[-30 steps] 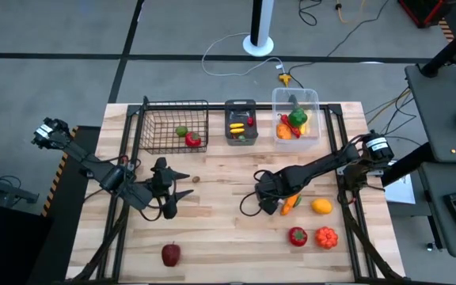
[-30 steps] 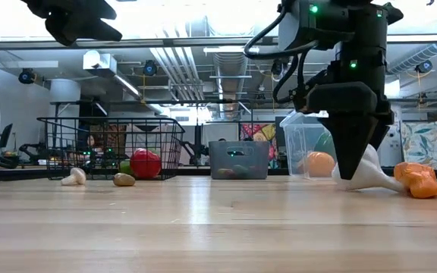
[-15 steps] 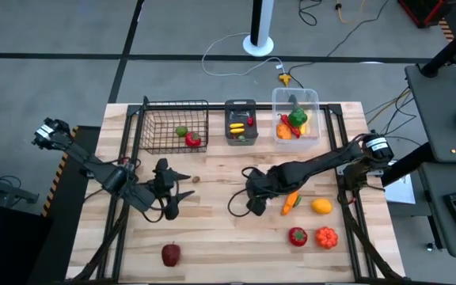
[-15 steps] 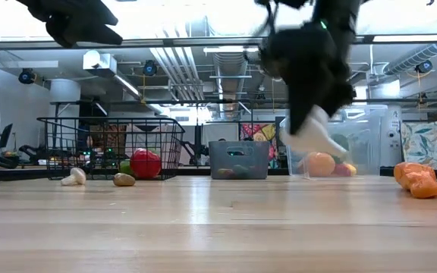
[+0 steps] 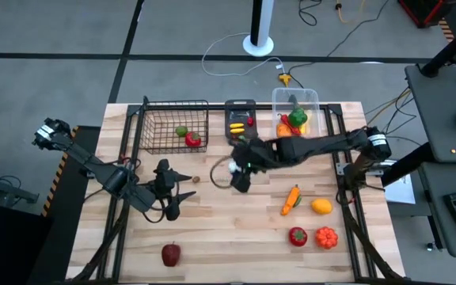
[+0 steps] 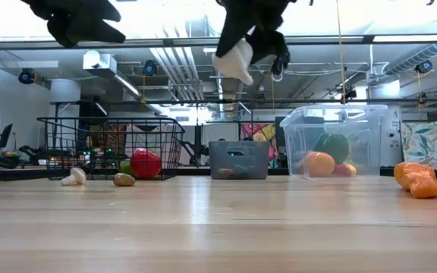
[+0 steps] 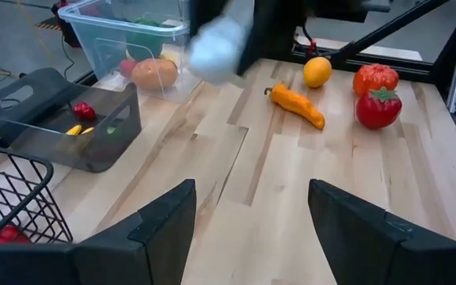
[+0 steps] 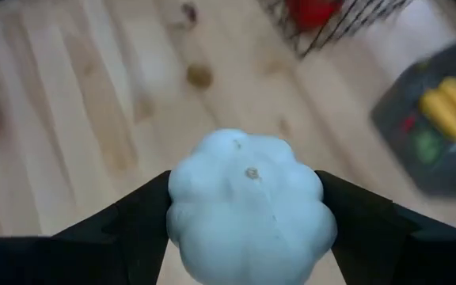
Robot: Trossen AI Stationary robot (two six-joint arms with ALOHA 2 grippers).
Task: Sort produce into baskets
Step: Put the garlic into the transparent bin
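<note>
The right gripper (image 5: 236, 168) hung well above the counter (image 5: 236, 237), toward its far edge and just in front of the dark grey bin (image 5: 241, 123), with its fingers (image 8: 362, 214) clamped on either flank of a white garlic bulb (image 8: 250, 206). The bulb looked like a light, hollow, rigid toy with a smooth lobed skin, so it probably would not crush but could squirt out of a loose pinch; taking it across its widest girth, as here, seemed the safest hold. The left gripper (image 5: 170, 199) waited over the counter's left half, fingers (image 7: 165, 229) apart and empty. The orange long pepper lay nearer the right edge, slim and tapered, likely best gripped at mid-length.
</note>
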